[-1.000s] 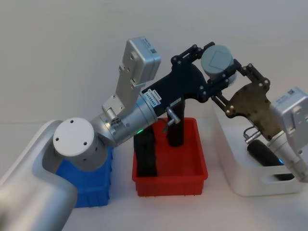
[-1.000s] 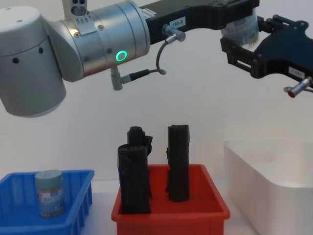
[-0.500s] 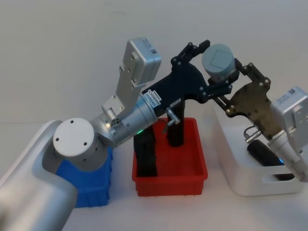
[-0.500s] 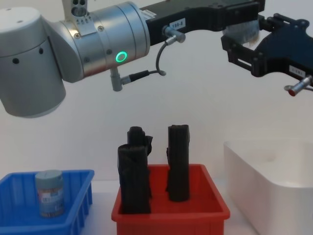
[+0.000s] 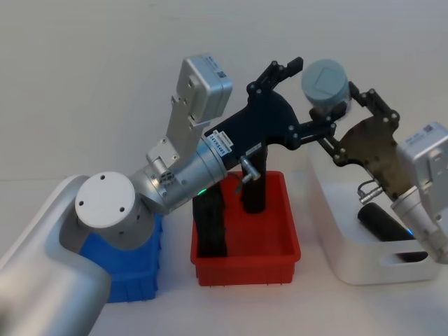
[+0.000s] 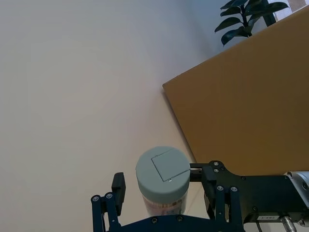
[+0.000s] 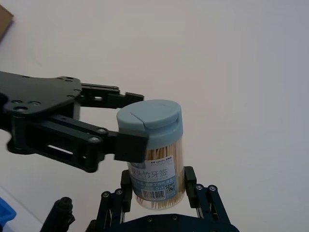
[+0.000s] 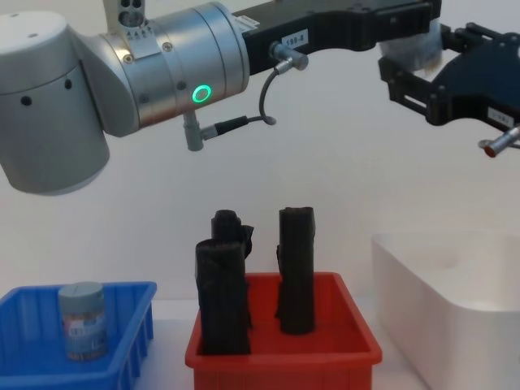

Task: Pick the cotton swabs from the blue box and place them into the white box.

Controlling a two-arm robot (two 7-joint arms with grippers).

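Two grippers meet high above the table in what looks like a mid-air handover of one cotton swab tub (image 5: 325,80), a clear cylinder with a pale grey-blue lid. The right gripper (image 7: 158,187) is clamped on the lower part of the tub's body, its fingers pressed close on either side at the height of the label, and holds it upright. The left gripper (image 6: 165,180) brackets the tub at lid height with its jaws spread. The left wrist view shows clear space between one finger (image 6: 118,185) and the tub, so it appears to have let go.

The relay seems dictated by the layout. The blue box (image 8: 32,357) sits on the robot's far left and the white box (image 5: 336,231) on its far right. The red bin (image 5: 245,269) of tall black rolls (image 8: 296,268) stands between them, so each arm covers its own side. The carried tub hangs above the near-left edge of the white box, well clear of the rolls. A second tub (image 8: 83,321) waits upright in the blue box.

By this reading the right arm needs to draw the tub away from the still left arm before it lowers its load into the white box. A snag between the interleaved fingers is the likeliest upset.
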